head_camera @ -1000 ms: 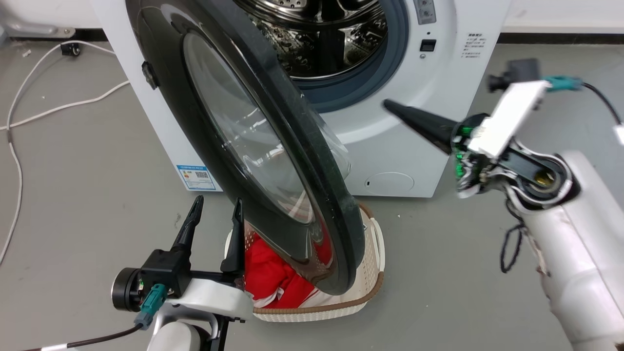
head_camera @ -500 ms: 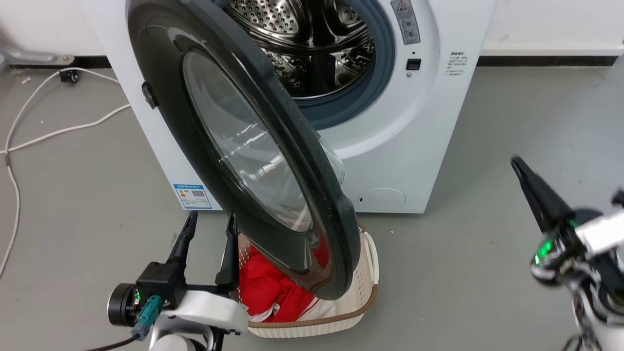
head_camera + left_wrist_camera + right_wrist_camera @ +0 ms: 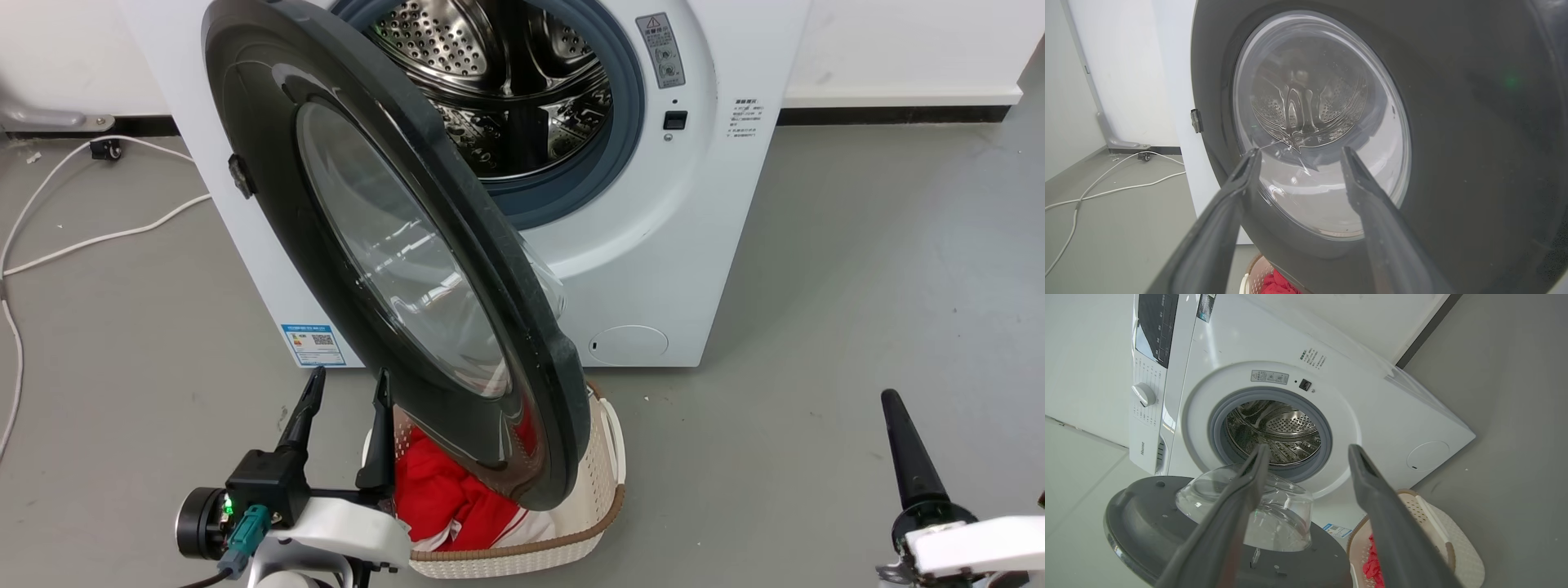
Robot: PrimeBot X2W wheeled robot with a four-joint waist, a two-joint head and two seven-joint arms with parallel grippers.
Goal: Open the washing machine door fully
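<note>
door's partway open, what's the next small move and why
Probably bring the right hand up to the inner side of the washing machine door and nudge it leftward: the door stands partway out over the basket, and that open hand is clear of it.

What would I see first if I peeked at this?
The huge black washing machine door, with its bulging glass window, stands open across the middle of the head view. Behind it shines the steel drum inside the white washing machine, and under the door's lower edge sits a white basket of red clothes.
</note>
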